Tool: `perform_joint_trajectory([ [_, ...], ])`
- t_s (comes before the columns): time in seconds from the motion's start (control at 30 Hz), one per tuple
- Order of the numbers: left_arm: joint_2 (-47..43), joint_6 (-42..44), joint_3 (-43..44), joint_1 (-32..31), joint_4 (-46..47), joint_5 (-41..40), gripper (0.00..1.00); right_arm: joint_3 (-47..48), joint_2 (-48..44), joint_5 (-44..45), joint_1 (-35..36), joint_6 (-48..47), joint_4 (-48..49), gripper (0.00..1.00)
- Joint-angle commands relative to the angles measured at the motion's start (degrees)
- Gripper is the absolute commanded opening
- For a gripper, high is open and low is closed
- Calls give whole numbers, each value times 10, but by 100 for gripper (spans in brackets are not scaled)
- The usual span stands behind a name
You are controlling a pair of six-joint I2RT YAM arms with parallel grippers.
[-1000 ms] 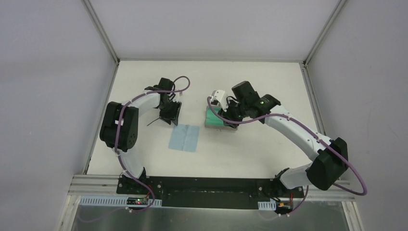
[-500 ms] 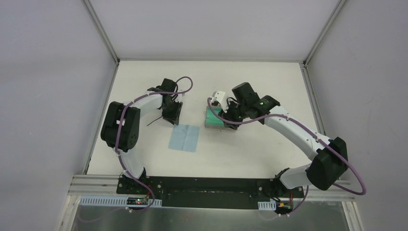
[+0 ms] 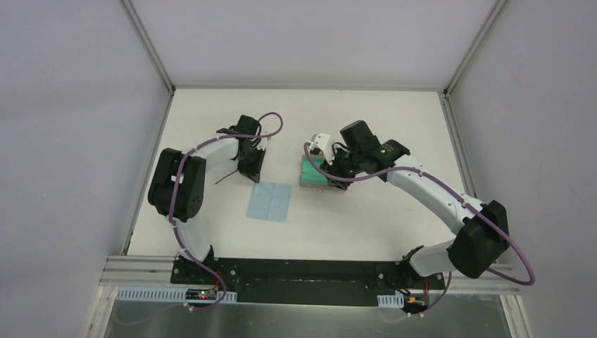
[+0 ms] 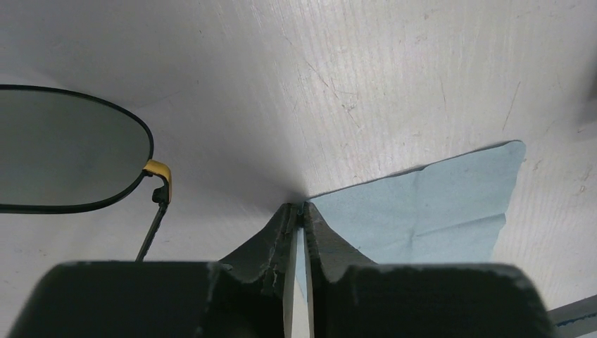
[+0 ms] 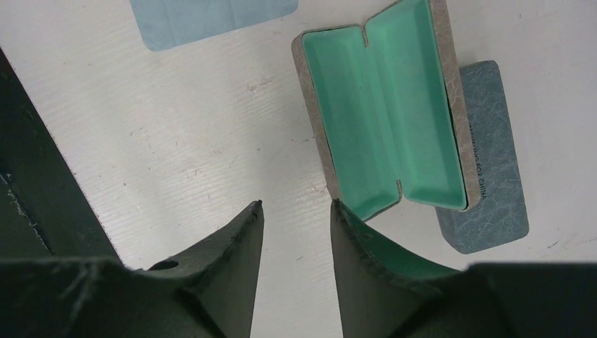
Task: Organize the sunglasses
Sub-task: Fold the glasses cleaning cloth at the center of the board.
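Note:
One pair of sunglasses (image 4: 63,148), black wire frame with a dark lens and a yellow hinge, lies on the table left of my left gripper (image 4: 303,205). From above only a thin arm of the sunglasses (image 3: 225,177) sticks out beside the left gripper (image 3: 251,169). The left jaws are pressed together at their tips on the corner of a light blue cloth (image 4: 436,204), with a thin slit behind the tips. My right gripper (image 5: 296,204) hangs open and empty over bare table, next to an open case (image 5: 384,105) with green lining.
A closed blue case (image 5: 489,204) lies partly under the open one. The light blue cloth (image 3: 269,202) lies flat between the two arms. The open case (image 3: 312,174) sits mid-table under the right wrist. Grey walls fence the white table (image 3: 366,218).
The left jaws have closed from partly open to tips together at the cloth's corner, and the left wrist has edged slightly to the right. The right arm has hardly moved.

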Motion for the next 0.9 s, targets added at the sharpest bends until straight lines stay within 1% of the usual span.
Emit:
perform_joint_trajectory([
  [0.0,10,0,5,-5,6,-17,7,22,16,-34,4,-4,26,41],
  [0.07,8,0,4,-4,5,-13,1,46,41,-46,13,-12,27,39],
  [0.23,8,-9,5,6,5,5,0,129,143,-60,54,-30,30,36],
  [0.3,12,-17,10,15,5,15,0,151,187,-56,66,-6,51,35],
  [0.37,20,-28,15,30,4,28,0,170,233,-66,67,37,65,35],
  [0.43,25,-32,18,46,0,45,0,181,265,-80,67,56,71,34],
  [0.63,36,-37,14,63,-3,107,0,252,351,-85,66,85,80,35],
  [0.73,39,-38,18,63,-2,115,0,278,391,-79,63,100,82,35],
  [0.87,41,-41,19,68,-5,121,0,285,414,-63,59,105,87,35],
])
